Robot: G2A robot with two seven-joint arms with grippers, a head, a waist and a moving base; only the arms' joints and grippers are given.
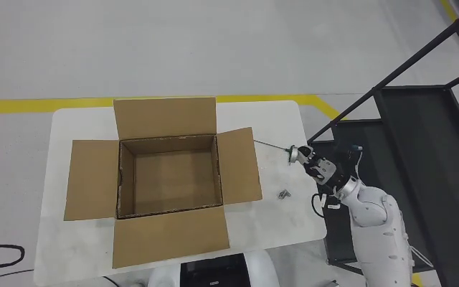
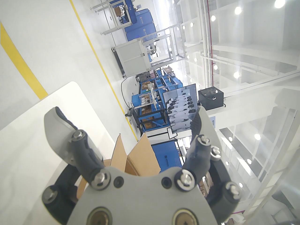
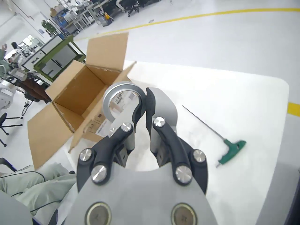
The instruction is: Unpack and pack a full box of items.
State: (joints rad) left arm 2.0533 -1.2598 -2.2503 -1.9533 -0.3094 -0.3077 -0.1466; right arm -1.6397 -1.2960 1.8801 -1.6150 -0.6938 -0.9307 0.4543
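The right gripper (image 3: pixel 144 105) has its 2 fingers clamped together on the rim of a silver metal ring (image 3: pixel 121 87). Most of the ring stands out beyond the fingertips, held above the table (image 3: pixel 222 90). Past the ring, farther out from the fingers, the cardboard box (image 3: pixel 72 92) sits on the table with its 4 flaps folded open, and what shows of its inside is bare. To the other side of these fingers, apart from them, a T-handle hex key (image 3: pixel 233 149) lies flat on the table, its green handle nearer the gripper and its thin shaft running away. In the top view a small grey part (image 1: pixel 284 193) lies on the table between the box flap and the right fingers.

The left gripper (image 2: pixel 127 111) has its 2 fingers spread wide apart with nothing between them. A corner of the box flaps shows beneath them, not touching.
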